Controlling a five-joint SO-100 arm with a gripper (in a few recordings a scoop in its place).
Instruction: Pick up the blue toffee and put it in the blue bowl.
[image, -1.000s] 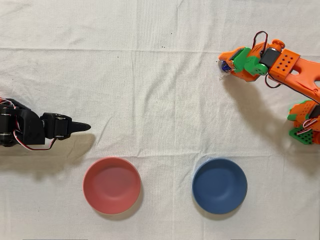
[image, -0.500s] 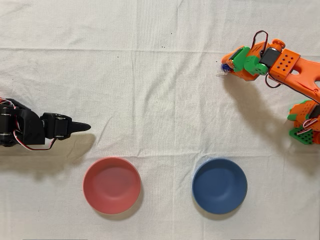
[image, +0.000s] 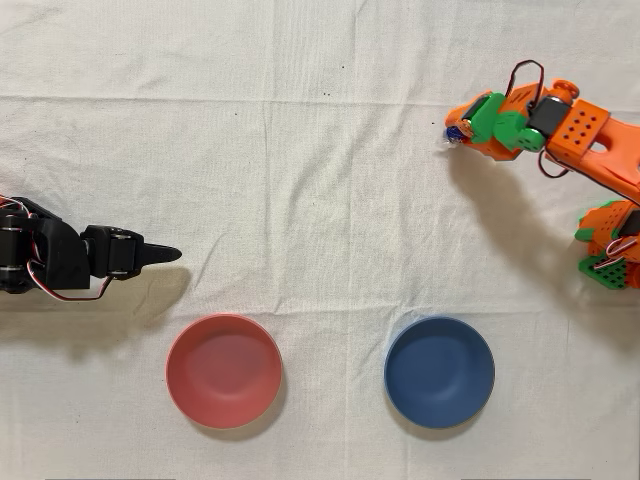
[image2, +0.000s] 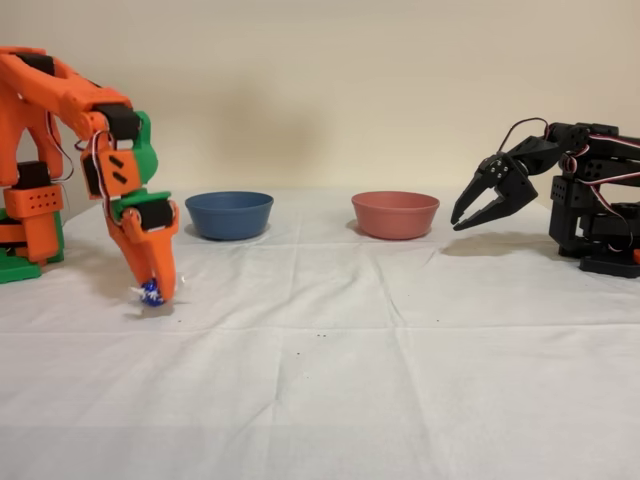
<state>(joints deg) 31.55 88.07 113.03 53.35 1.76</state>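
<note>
Jaws of the orange gripper (image2: 152, 290) were closed on the toffee (image2: 151, 293), pinching it right at their tips, low over the white cloth (image2: 330, 380) at the near left of the fixed view. Whether the candy touched the cloth or hung just clear of it could not be told. It looked tiny: a shiny dark-blue foil ball with pale, clear twisted wrapper ends poking out on either side of the fingertips, far smaller than either bowl. In the overhead view the same gripper (image: 455, 130) sat at the upper right, the toffee (image: 451, 133) showing as a small blue glint with a whitish frill at the tip.

Farther back in the fixed view stood the blue bowl (image2: 229, 214), matte dark blue, round and shallow, well apart from the toffee, with nothing seen in it from overhead (image: 439, 372). Right of it, on the same line, stood the pink bowl (image2: 395, 214). At the far right the idle black arm (image2: 560, 200) rested.
</note>
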